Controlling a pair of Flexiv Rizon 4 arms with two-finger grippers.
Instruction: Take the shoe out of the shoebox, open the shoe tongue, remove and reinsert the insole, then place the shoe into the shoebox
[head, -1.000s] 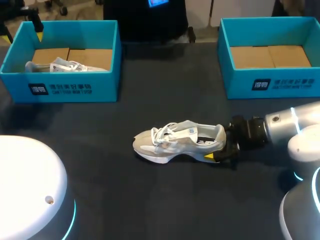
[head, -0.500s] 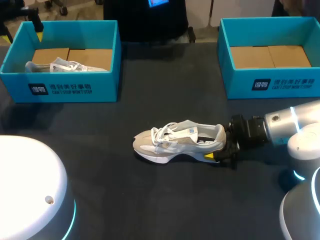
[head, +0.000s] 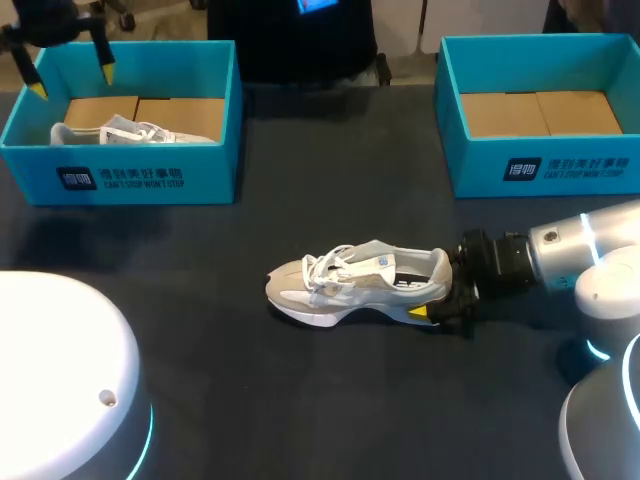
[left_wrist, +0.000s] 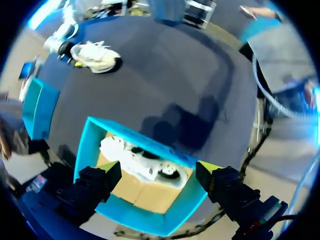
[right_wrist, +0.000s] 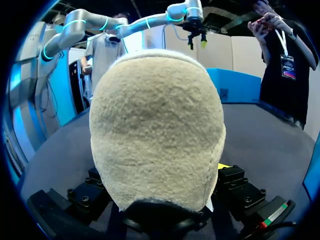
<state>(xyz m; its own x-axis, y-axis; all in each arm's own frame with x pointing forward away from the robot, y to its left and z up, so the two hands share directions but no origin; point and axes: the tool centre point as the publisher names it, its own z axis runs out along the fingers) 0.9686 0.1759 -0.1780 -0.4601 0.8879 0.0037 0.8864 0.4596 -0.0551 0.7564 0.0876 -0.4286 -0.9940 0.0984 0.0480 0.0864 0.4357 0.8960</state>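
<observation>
Nearest, on the dark table (head: 300, 400), a grey-and-white laced sneaker (head: 355, 280) is recorded standing on its sole near the middle, toe to the left and heel to the right. It is outside both boxes.

The heel is pinched by the right claw (head: 447, 300), carried on the silver right arm (head: 570, 255), which enters low from the right edge. One yellow tip is seen against the sole at the heel. In the right wrist view the fuzzy beige heel is seen held between the claw's two black fingers (right_wrist: 235, 185), one at each side.

Farther back on the left, a blue cardboard shoebox (head: 130, 175) with a brown cardboard floor is noted. A second pale sneaker (head: 130, 130) lies inside it, along its near wall.

At the same depth on the right, well apart, another open blue shoebox (head: 540, 170) is noted, floored with brown cardboard.

Farthest, the left claw (head: 72, 82) is observed above the far left corner of the left-hand box. Its yellow-tipped fingers are spread wide and nothing is gripped. In the left wrist view the box and the sneaker in it are seen below the claw, between the two tips. The sneaker on the table is seen far ahead with the right claw at its heel.
</observation>
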